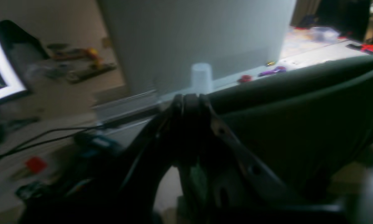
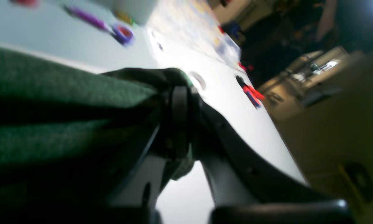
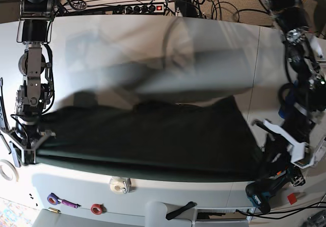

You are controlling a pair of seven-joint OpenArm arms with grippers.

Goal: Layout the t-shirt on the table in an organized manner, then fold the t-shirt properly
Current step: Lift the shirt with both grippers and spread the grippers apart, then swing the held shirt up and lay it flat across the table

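The dark green t-shirt point(image 3: 153, 135) spreads wide across the front half of the white table point(image 3: 153, 43), its near edge pulled taut between my two grippers. At the shirt's right corner in the base view, my left gripper point(image 3: 266, 158) is shut on the fabric. The left wrist view shows its fingertips point(image 1: 189, 101) pinched on the t-shirt point(image 1: 298, 118). My right gripper point(image 3: 30, 144) is shut on the left corner. The right wrist view shows that gripper point(image 2: 178, 93) clamping a fold of the t-shirt point(image 2: 49, 90) above the table point(image 2: 230, 105).
Near the table's front edge lie a tape roll point(image 3: 119, 185), a purple tool point(image 3: 61, 202), a red ring point(image 3: 96, 208) and a black strap point(image 3: 181, 210). A blue-black power tool point(image 3: 259, 196) sits at the front right. Cables and a power strip point(image 3: 137, 7) run along the back.
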